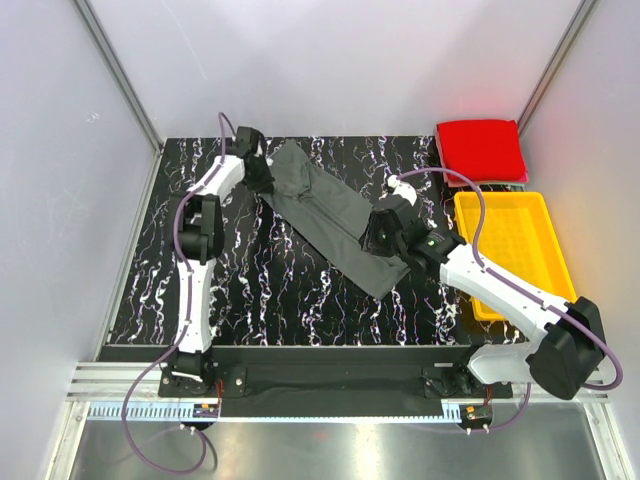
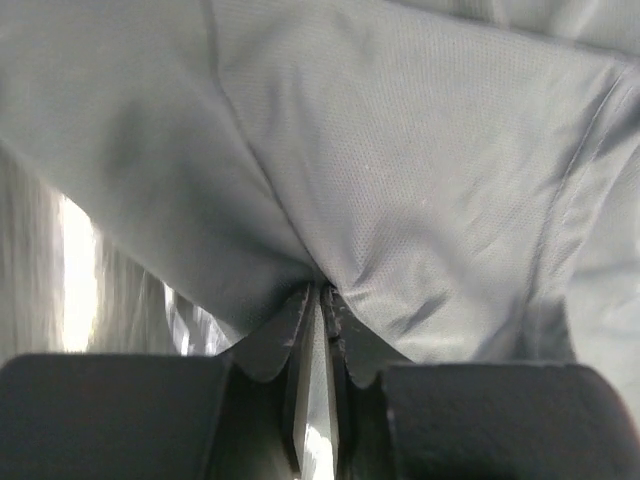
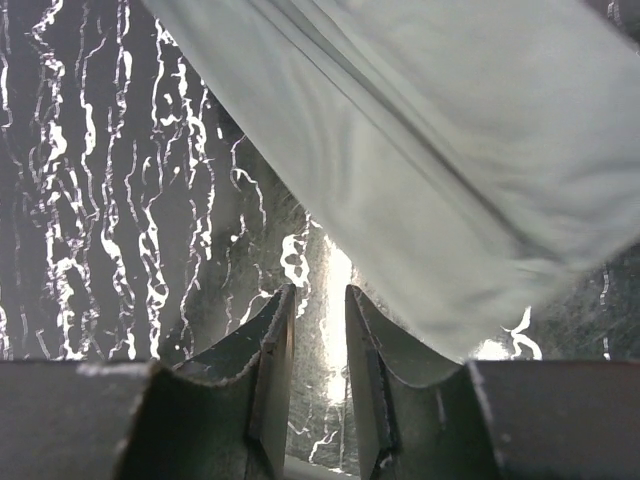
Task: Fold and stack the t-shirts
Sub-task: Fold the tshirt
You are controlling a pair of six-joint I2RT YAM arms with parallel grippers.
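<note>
marbled table [image 1: 250, 290], grey t-shirt [image 1: 325, 205], yellow tray [image 1: 520, 240]

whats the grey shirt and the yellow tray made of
Grey shirt: probably a thin synthetic knit, matte; a fine mesh weave shows close up. Yellow tray: likely moulded plastic, smooth, with one even bright colour and a raised rim.

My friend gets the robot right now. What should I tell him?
Left claw: shut on the far end of the grey shirt.
Right claw: slightly open, empty, at the shirt's near end.
The shirt lies in a long diagonal strip on the table.
A folded red cloth sits at the far right, behind the empty yellow bin.
Left to do: finish folding the grey shirt, then stack it.
</note>
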